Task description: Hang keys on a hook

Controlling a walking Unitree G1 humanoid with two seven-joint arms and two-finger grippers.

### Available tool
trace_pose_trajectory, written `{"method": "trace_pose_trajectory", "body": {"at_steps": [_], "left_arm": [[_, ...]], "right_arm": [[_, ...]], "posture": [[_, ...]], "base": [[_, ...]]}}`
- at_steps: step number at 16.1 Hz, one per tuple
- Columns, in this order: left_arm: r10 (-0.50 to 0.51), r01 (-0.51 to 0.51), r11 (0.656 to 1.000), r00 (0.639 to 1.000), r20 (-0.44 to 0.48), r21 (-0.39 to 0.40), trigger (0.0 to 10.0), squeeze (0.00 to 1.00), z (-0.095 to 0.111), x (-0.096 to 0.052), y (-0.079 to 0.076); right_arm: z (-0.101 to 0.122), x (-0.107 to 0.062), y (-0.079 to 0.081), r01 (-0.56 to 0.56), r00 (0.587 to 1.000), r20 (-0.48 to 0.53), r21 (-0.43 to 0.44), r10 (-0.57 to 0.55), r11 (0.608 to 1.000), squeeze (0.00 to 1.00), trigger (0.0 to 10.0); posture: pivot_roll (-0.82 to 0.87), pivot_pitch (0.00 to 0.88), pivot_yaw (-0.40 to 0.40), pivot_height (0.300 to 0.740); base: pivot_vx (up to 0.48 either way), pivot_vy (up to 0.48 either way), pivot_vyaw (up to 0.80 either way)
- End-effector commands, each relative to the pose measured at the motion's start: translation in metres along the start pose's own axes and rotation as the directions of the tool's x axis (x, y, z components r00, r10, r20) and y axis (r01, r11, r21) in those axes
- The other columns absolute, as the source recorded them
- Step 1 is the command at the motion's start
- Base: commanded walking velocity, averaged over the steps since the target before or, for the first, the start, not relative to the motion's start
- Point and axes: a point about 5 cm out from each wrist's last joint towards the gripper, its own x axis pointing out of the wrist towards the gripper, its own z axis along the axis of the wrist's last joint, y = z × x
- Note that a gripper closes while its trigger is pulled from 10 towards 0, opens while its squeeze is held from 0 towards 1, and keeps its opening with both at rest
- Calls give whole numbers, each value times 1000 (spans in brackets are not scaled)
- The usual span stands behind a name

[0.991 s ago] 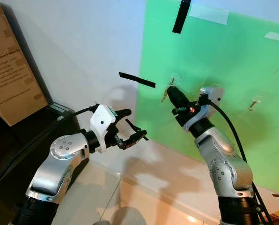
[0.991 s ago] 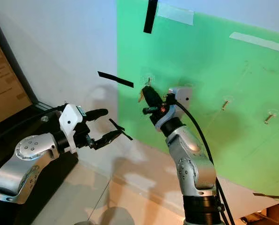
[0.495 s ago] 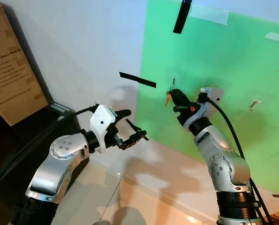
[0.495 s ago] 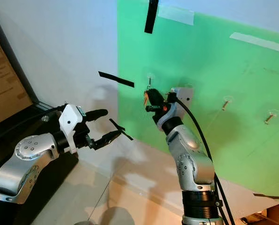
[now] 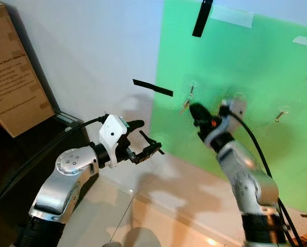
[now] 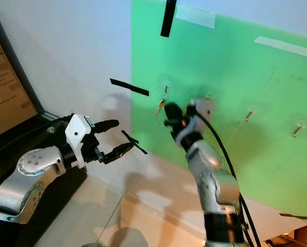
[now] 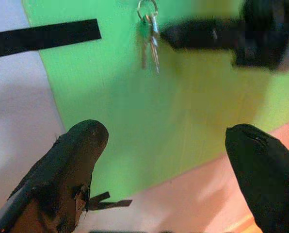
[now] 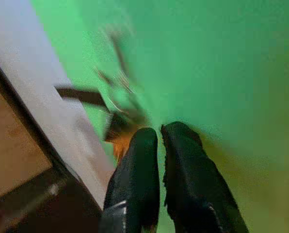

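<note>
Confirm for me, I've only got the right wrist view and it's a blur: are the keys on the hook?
Observer: Yes. In the left wrist view the keys hang by their ring from the hook on the green board.
Operator: Right claw holding them?
Observer: Looks not. The right claw sits just beside the keys with its fingers together; I can't tell whether the tip touches them.
Operator: Left claw?
Observer: The left claw is open, held low and away from the board, pointing at it.
</note>
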Motion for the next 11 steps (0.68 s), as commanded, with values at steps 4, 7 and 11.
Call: {"method": "trace_pose_trajectory", "body": {"at_steps": [4,7,11], "left_arm": [[124,-124,992,992,15,9,10000,0,0,-5,8],[304,-305,952,952,-31,-36,10000,0,-12,-18,15],[447,-449,894,888,-109,5,10000,0,-26,-26,22]], "right_arm": [[7,-18,-7,0,999,49,-79,4,997,1000,10000],[0,-30,-17,87,996,45,-195,-80,977,1000,10000],[-6,-32,-16,122,992,39,-150,-117,981,1000,10000]], "posture": [[13,0,-50,740],[10,0,-49,740],[7,0,-48,740]], "base": [[0,0,0],[0,0,533],[0,0,800]]}}
